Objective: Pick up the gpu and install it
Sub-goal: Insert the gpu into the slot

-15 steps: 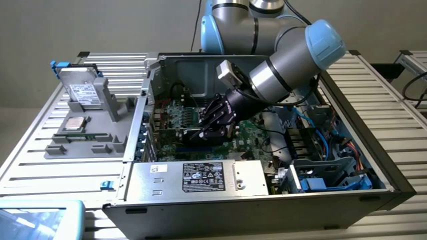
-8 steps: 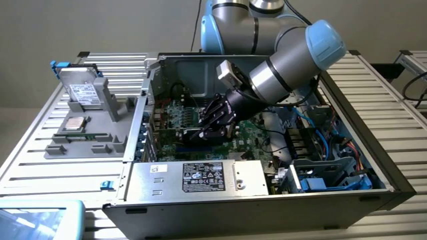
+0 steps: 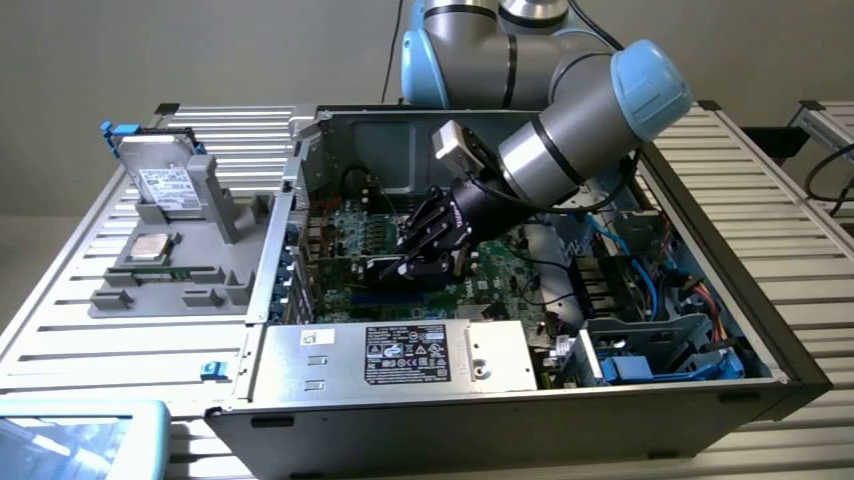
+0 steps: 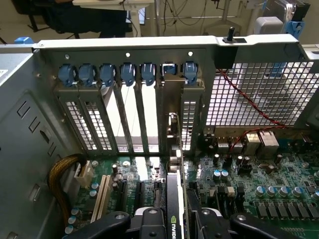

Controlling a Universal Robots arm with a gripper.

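Observation:
The gpu stands on edge inside the open computer case, a thin black card with a green logo near my wrist. Its silver bracket rises against the rear slot openings, below the blue latches. My gripper is shut on the gpu, with a black finger on each side of the card. In the exterior view the gripper reaches down over the green motherboard, and a dark piece of the gpu shows under it. Whether the card's lower edge sits in a slot is hidden.
The silver power supply fills the case's near side. Blue and black cables crowd the exterior view's right. A grey fixture beside the case holds a hard drive. Yellow cables run by the case wall.

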